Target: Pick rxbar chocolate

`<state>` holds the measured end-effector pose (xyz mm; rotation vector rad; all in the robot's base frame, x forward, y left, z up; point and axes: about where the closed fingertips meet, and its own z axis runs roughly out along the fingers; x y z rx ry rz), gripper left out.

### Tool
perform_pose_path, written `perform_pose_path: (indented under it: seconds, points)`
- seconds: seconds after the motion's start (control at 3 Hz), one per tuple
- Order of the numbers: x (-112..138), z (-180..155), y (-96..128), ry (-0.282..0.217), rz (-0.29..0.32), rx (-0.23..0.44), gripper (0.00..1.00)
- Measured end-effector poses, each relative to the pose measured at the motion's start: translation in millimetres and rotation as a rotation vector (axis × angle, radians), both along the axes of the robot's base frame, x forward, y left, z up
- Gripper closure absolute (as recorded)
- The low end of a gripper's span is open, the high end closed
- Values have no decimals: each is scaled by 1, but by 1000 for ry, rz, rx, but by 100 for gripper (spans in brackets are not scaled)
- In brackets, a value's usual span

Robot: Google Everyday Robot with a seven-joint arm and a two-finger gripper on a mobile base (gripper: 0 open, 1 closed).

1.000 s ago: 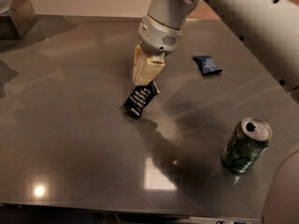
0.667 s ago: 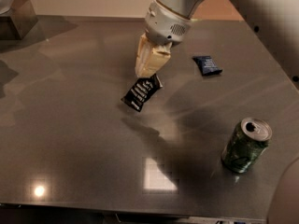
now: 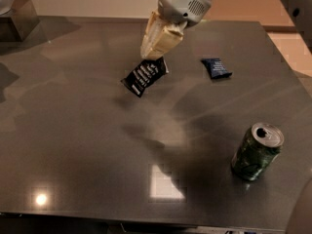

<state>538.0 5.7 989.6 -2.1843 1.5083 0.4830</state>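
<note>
The rxbar chocolate (image 3: pixel 145 76) is a flat black wrapper with white lettering. It hangs tilted from my gripper (image 3: pixel 157 55), clear of the dark table (image 3: pixel 73 140), with its shadow on the surface below. The gripper's cream fingers (image 3: pixel 155 38) are closed on the bar's upper right end. The gripper sits at the upper middle of the camera view, below the grey wrist.
A shorter dark-blue packet (image 3: pixel 216 68) lies flat to the right of the gripper. A green can (image 3: pixel 257 151) stands upright at the right front. A dark box (image 3: pixel 17 18) sits at the far left corner. The table's front edge runs along the bottom.
The gripper has risen with the rxbar chocolate in it, and the bar has left the table. The can and blue packet have not moved.
</note>
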Motion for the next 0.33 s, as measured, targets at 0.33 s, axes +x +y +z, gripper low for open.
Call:
perform_pose_path:
  seconds: [0.33]
  points:
    - [6,1,5,-18,-11,17,100]
